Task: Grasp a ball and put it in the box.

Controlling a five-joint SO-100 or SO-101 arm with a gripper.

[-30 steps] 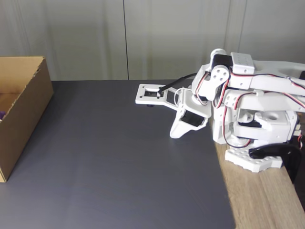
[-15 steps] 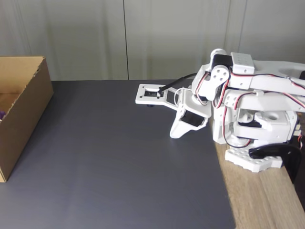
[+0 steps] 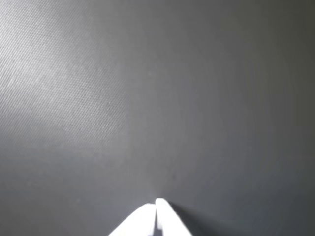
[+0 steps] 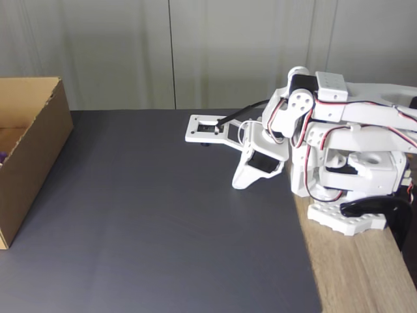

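At the right end of the dark mat, low over its surface, the gripper (image 4: 240, 182) points down with its white fingers pressed together and nothing between them; in the wrist view the two tips (image 3: 157, 209) meet in a single point above bare mat. The tip sits close to the mat, though whether it touches I cannot tell. Just behind and above it, the white arm (image 4: 339, 150) is folded back on itself, red and black wires looping along the joints. A flat white bracket (image 4: 212, 128) juts from the wrist out over the mat, on the side of the gripper away from the base. The base (image 4: 345, 222) stands just beyond the gripper on a strip of light wooden table (image 4: 358, 274), where a black clamp (image 4: 381, 212) grips the edge. The dark mat (image 4: 163, 228) spreads away from the fingers, plain all the way across. Well apart from the gripper, at the far opposite edge of the fixed view, stands the brown cardboard box (image 4: 32, 163), open at the top and cut off by the frame. Inside it, at the very edge, a sliver of purple shows, likely the ball (image 4: 2, 156), too small to make out more. Pale wall panels (image 4: 195, 52) close the scene behind.
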